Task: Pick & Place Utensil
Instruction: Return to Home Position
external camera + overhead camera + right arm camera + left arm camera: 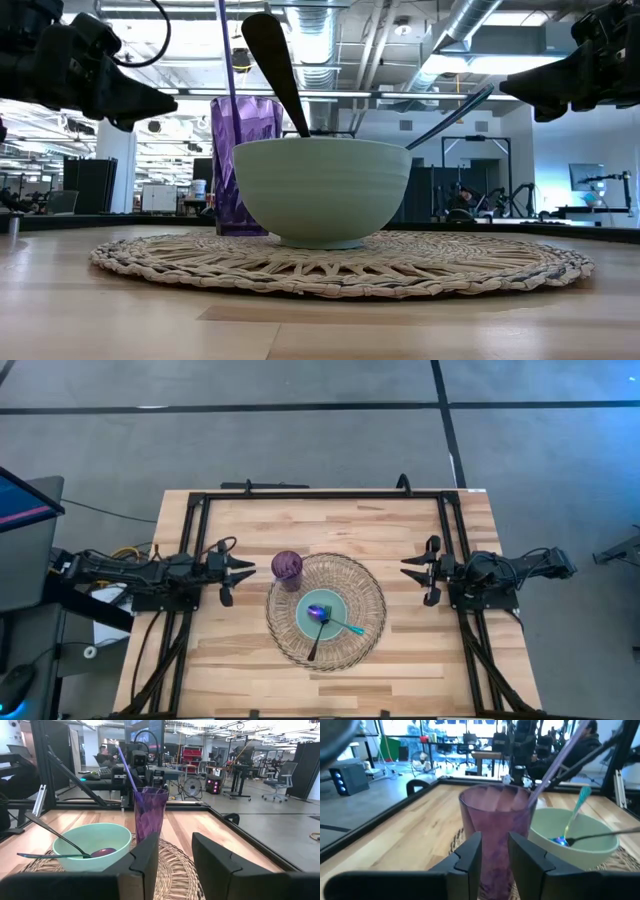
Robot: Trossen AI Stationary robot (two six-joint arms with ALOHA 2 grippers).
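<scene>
A thin violet straw (224, 50) stands tilted in the violet cup (287, 567), at the mat's (370, 595) upper left. In the pale green bowl (340, 609), a dark spoon (313, 648) points lower left and a teal one (352, 628) points right. The left gripper (240, 572) and right gripper (412, 571) hang partly open beside the mat.

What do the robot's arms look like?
The left arm and right arm are black and skinny, built from jointed pieces. The left gripper and right gripper each have two flat, dark, blocky fingers. Black cables trail from the bases, with yellow wires by the left one.
</scene>
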